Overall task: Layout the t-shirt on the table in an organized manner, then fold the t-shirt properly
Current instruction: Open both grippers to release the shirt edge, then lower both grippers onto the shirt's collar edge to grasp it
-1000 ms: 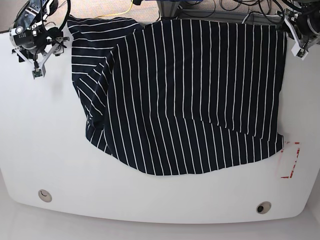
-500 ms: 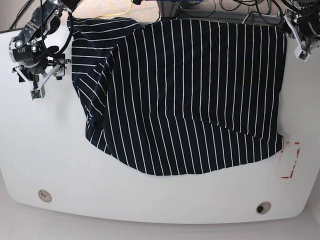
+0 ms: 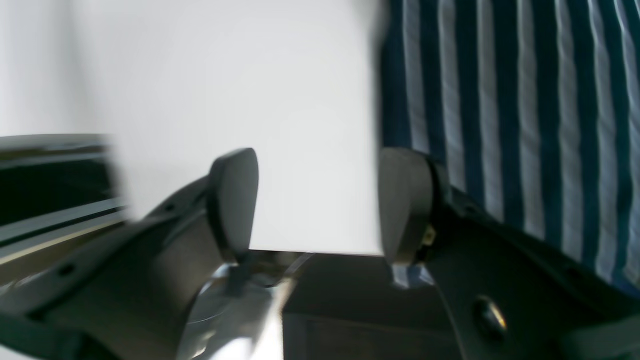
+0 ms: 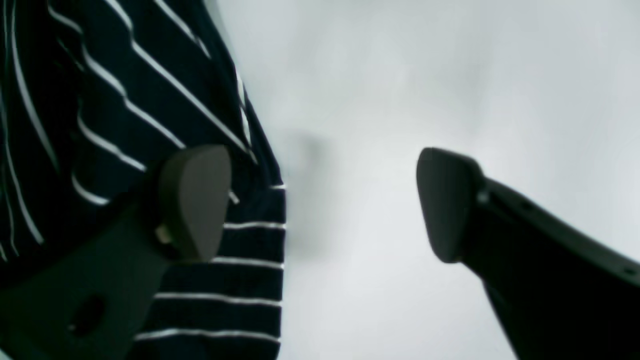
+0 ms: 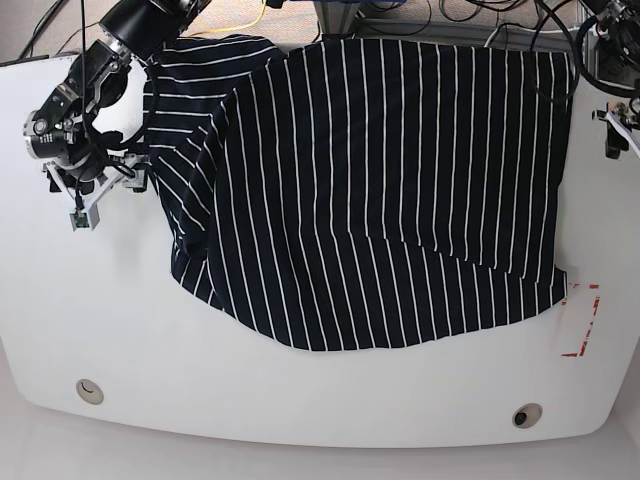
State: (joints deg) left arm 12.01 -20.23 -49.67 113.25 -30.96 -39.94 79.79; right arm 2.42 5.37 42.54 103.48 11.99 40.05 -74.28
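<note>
The dark navy t-shirt [image 5: 380, 180] with thin white stripes lies spread over most of the white table [image 5: 320, 400], its lower left part rumpled and folded over. In the base view my right gripper [image 5: 100, 195] hangs at the shirt's left edge. The right wrist view shows that gripper [image 4: 320, 202] open: one finger [image 4: 192, 200] is over the t-shirt [image 4: 125, 125] and the other is over bare table. My left gripper [image 5: 612, 140] is at the shirt's far right edge. It [image 3: 320, 202] stands open with bare table between its fingers, beside the t-shirt [image 3: 500, 100].
A red-outlined rectangle mark [image 5: 580, 320] sits just right of the shirt's lower right corner. Two round fittings [image 5: 90, 391] [image 5: 526, 414] lie near the front edge. Cables [image 5: 440, 15] run behind the table's back edge.
My right arm has moved toward the front along the shirt's left edge, and its jaws have widened. My left gripper has shifted slightly forward and outward at the right edge.
</note>
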